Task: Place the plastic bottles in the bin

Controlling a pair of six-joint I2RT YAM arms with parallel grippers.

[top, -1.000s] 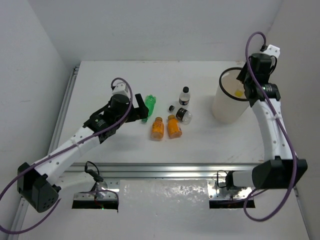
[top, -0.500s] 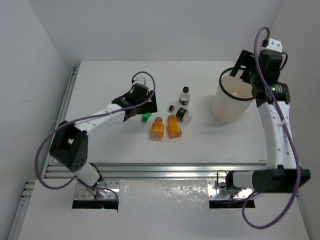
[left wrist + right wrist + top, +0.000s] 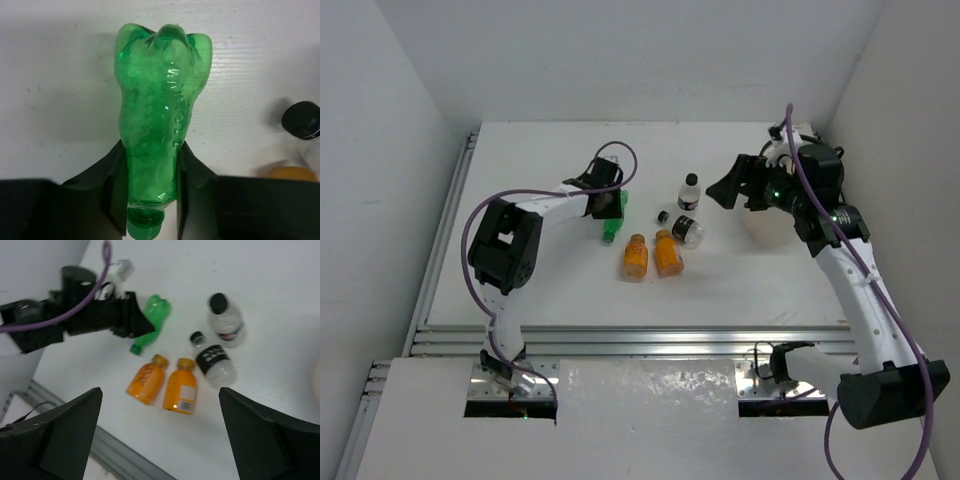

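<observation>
Left wrist view: the slim green plastic bottle (image 3: 157,125) lies on its side on the white table (image 3: 50,75) at frame centre, cap toward the bottom edge. The left gripper (image 3: 151,165) is clamped on its neck end, black fingers (image 3: 114,190) touching both sides.

Top view, mid-frame: two stubby orange bottles (image 3: 635,256) lie side by side, with two clear black-capped bottles (image 3: 689,192) just above them. The cream-white cylindrical bin (image 3: 760,226) stands at the right, partly hidden by the right gripper (image 3: 730,188), whose jaws are spread wide.

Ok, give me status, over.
Left claw shut on green bottle, on table. Right claw open, empty, near bin. Two orange bottles, two clear bottles loose mid-table. Path looks clear.
</observation>
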